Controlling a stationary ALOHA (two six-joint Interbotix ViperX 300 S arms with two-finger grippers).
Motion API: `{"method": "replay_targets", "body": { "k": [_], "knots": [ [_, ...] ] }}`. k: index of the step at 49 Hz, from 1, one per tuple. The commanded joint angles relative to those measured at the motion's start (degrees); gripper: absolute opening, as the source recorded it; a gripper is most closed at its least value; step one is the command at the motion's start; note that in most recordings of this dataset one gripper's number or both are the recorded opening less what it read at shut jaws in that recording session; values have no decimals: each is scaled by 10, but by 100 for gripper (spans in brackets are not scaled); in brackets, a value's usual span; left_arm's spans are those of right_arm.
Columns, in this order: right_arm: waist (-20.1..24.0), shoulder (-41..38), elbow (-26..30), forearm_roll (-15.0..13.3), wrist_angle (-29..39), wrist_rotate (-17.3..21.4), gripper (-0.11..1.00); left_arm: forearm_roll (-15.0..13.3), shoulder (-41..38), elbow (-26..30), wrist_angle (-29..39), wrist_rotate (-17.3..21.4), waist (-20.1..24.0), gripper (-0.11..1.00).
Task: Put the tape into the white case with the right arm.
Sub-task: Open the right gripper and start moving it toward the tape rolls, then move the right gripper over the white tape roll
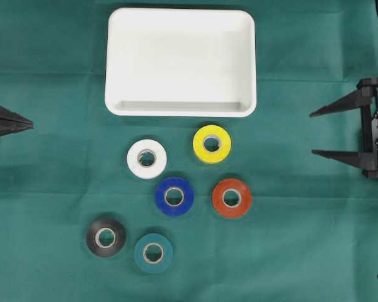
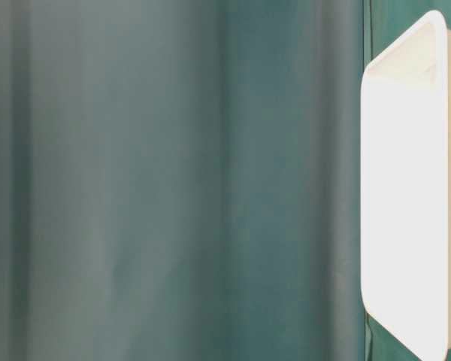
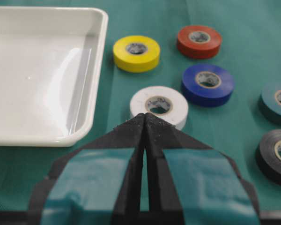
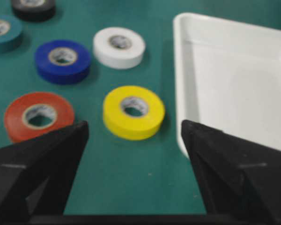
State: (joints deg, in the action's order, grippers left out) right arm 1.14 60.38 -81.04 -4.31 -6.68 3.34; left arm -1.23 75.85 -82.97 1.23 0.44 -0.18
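**A:** Green cloth covers the bench (image 1: 44, 189). Left to right: left gripper (image 1: 26, 124) parked at the left edge, fingers together, tips touching. It holds nothing and is not the arm for this job, so parked clear makes sense.

**B:** Tape?

**A:** Six rolls, all flat on the cloth, none in the white case (image 1: 181, 107). Black roll (image 1: 106, 237) and teal roll (image 1: 153, 253) lowest in the overhead view, then blue roll and red roll, then white roll (image 1: 147, 158), then yellow roll (image 1: 211, 143). None touching.

**B:** Case?

**A:** Above the rolls in the overhead view, empty. Yellow sits just beside its near rim.

**B:** Right side?

**A:** Right gripper (image 1: 315, 133) at the right edge, well apart from the rolls, fingers (image 4: 47, 159) spread wide, nothing between them. Its wrist view frames yellow between the tips, red off to one side.

**B:** So yellow first?

**A:** Likely. It is the near roll with the short path to the case. Spread looks enough to straddle a roll. No placement yet; task at the start.
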Motion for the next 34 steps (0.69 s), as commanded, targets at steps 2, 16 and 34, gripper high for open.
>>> {"method": "replay_targets", "body": {
  "k": [2, 16, 34],
  "knots": [
    [24, -3, 3, -3, -2, 0, 55, 0, -4, 5, -1, 1, -1, 0],
    [44, -5, 2, -15, -2, 1, 55, 0, -4, 4, -2, 1, -1, 0],
    [44, -83, 38, -16, -5, 2, 54, 0, -4, 4, -2, 1, 0, 0]
  ]
}}
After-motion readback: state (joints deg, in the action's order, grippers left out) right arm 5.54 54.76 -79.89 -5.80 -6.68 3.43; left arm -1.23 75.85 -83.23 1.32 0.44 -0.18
